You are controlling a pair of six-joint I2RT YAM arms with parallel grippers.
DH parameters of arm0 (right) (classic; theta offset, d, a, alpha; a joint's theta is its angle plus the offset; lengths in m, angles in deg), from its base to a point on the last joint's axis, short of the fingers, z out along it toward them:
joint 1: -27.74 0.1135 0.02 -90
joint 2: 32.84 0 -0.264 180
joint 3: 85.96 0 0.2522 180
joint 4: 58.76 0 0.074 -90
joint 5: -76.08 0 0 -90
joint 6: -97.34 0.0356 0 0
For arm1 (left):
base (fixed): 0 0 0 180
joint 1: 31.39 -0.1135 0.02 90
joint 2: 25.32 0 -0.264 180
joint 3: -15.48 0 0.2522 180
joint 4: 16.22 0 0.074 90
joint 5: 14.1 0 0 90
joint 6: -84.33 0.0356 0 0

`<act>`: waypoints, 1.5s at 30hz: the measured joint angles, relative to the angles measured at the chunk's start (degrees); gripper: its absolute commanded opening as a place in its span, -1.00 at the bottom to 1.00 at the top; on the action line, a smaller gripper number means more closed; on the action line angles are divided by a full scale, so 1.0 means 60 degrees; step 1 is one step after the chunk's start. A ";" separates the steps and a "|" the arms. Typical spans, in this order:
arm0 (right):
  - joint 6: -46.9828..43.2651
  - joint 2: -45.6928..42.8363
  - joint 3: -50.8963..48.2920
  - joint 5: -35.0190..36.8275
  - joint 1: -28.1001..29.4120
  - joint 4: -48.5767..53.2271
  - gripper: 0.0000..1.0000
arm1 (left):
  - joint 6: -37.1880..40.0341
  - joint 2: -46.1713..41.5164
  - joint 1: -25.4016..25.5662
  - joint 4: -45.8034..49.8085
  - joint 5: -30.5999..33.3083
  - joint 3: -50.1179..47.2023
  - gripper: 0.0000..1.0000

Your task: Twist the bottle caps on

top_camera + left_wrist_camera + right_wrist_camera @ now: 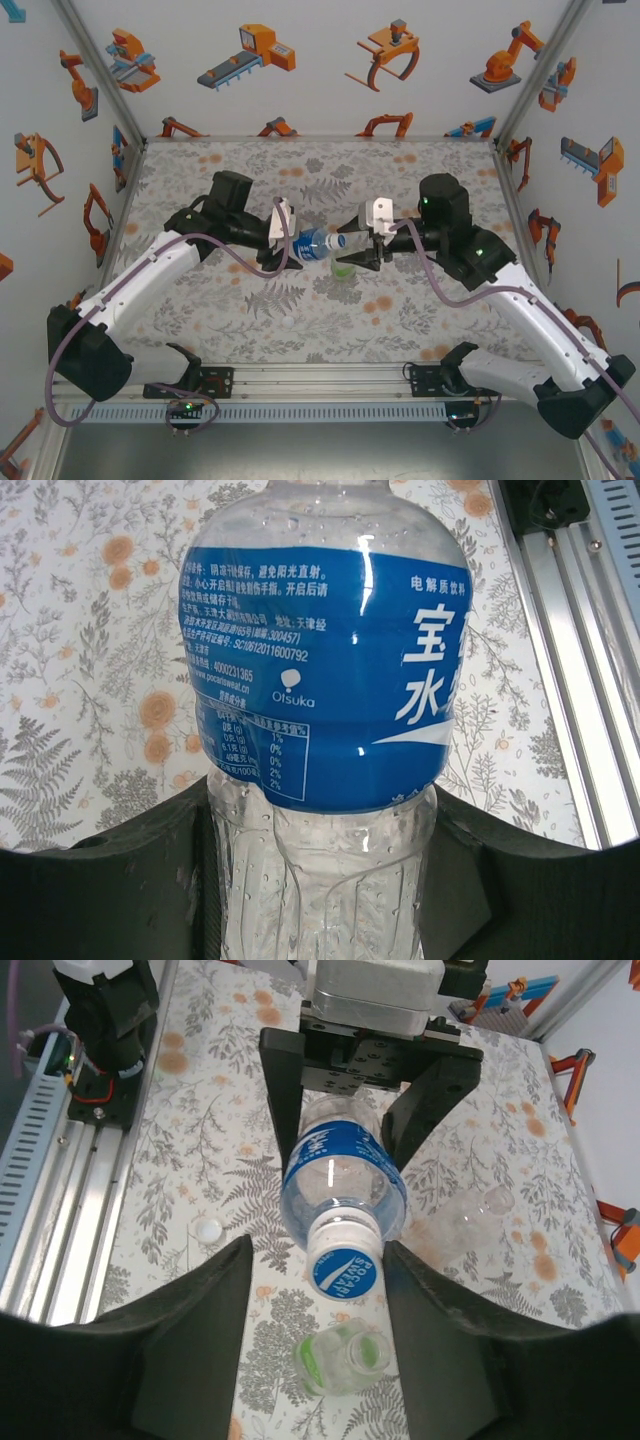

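Left fingers clamp the blue-label bottle; right fingers stand open astride its cap. Off-centre closing could cross-thread it.

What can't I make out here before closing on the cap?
Left wrist: the neck of the blue-label bottle is cut off by the top edge.
Right wrist: the cap faces the camera, hiding its threads; seating unclear.
Top external: the green bottle lies partly under the right claw; contact with the cap is too small to tell.
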 measured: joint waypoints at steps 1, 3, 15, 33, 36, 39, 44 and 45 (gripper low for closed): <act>-0.0022 0.0004 -0.0025 0.0029 0.0004 -0.0040 -0.09 | 0.0007 0.0000 0.0022 0.0025 -0.0007 0.0000 -1.00; -0.0025 0.0018 -0.0033 0.0051 0.0022 -0.0047 -0.10 | 0.0011 0.0000 0.0044 0.0033 -0.0025 0.0000 -1.00; -0.0018 0.0069 -0.0142 0.0623 0.0047 -0.0055 -0.45 | 0.0044 0.0000 0.0051 0.0040 -0.0047 0.0000 -1.00; 1.1296 0.0597 -0.0809 0.3759 0.0036 -0.1290 -1.00 | -0.0262 0.0087 -0.0073 0.0182 0.1362 0.0004 -1.00; 1.3566 0.0590 -0.1206 0.4240 0.0033 -0.1534 -1.00 | -0.0295 0.0095 -0.0087 0.0324 0.1639 0.0004 -1.00; 1.4772 0.0608 -0.1311 0.4524 0.0036 -0.1504 -0.88 | -0.0324 0.0138 -0.0091 0.0375 0.1741 0.0004 -1.00; 1.4961 0.0619 -0.1249 0.4579 0.0036 -0.1446 -0.21 | -0.0401 0.0142 -0.0095 0.0342 0.1738 0.0007 -1.00; 1.4772 0.0627 -0.1177 0.4557 0.0036 -0.1384 -0.12 | -0.0404 0.0146 -0.0095 0.0313 0.1719 0.0011 -1.00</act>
